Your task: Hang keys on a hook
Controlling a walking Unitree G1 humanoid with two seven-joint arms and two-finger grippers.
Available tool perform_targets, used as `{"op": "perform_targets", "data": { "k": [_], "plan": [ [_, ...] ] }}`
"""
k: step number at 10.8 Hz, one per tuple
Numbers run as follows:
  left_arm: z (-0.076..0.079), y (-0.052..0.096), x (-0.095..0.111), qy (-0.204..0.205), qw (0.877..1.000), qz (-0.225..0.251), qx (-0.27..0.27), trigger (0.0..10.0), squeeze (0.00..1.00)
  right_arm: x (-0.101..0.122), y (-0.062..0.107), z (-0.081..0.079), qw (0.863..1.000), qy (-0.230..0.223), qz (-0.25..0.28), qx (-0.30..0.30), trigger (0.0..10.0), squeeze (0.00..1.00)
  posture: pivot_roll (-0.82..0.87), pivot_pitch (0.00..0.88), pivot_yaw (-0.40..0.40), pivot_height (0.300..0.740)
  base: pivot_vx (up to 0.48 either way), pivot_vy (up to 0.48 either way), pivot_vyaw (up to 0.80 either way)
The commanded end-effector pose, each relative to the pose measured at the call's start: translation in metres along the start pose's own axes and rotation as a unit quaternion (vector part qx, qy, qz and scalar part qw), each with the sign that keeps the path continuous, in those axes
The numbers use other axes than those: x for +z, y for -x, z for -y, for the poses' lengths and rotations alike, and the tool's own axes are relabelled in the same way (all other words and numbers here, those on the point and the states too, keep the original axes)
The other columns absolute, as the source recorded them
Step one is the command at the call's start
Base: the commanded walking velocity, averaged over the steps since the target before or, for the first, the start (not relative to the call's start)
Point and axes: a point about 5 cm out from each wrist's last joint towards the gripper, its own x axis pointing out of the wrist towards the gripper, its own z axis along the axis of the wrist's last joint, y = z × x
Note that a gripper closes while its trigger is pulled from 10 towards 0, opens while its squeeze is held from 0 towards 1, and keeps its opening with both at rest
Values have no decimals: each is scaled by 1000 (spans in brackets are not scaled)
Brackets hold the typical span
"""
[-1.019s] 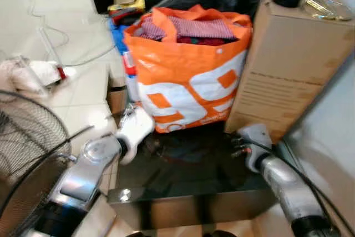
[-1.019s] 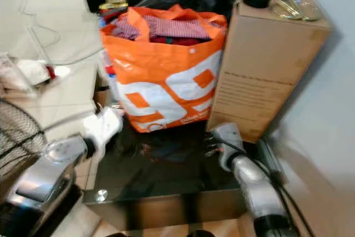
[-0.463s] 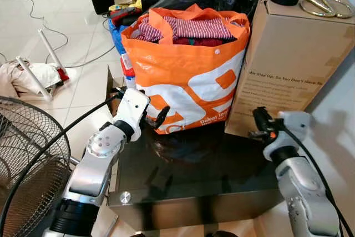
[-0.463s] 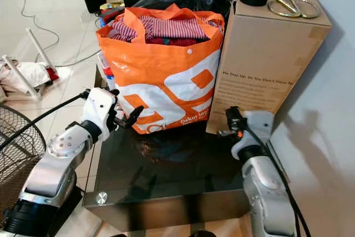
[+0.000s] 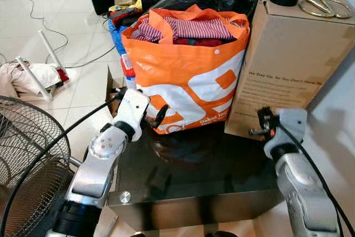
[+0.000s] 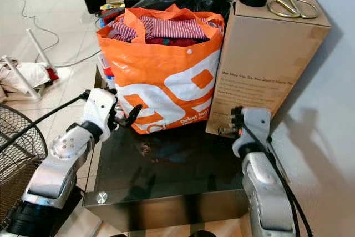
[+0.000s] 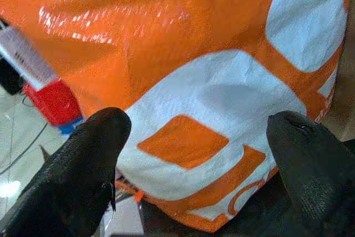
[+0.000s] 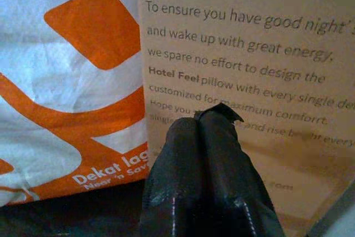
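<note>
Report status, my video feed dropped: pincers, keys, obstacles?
Left pincer open at the orange bag. Right pincer shut, empty, facing the cardboard box. No keys or hook seen.

Overall light: bright, even indoor daylight in both head views; colours clear.
Glare: pale sheen across the tiled floor (image 5: 72, 31); small white speckled highlights on the glossy orange bag (image 7: 100, 4) in the left wrist view.
Reflections: dark glass table (image 5: 194, 165) mirrors the bag's base as a dim orange smear.
Shadows: soft grey shadow on the wall (image 6: 327, 137) beside the cardboard box (image 6: 266, 65); box's lower side shaded.
Sharpness: head views crisp, no motion blur.
Focus, left wrist: black fingers (image 7: 83, 176) close up and soft; bag print sharper.
Focus, right wrist: box text readable, slightly soft toward the frame edges; fingertips (image 8: 208, 159) dark, with little detail.
</note>
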Motion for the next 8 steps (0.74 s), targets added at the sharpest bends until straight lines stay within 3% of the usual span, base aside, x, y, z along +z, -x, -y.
{"op": "perform_targets", "data": {
  "k": [1,8],
  "plan": [
    [-1,1,-1,-5,1000,-6,3,10000,616,1,0,2,1000,-11,-5,-9,10000,0,-93,0,25,740,0,0,0],
    [-3,-1,-3,-4,1000,-13,14,10000,616,4,-9,10,1000,16,-14,-16,10000,0,-72,0,3,740,0,0,0]
  ]
}}
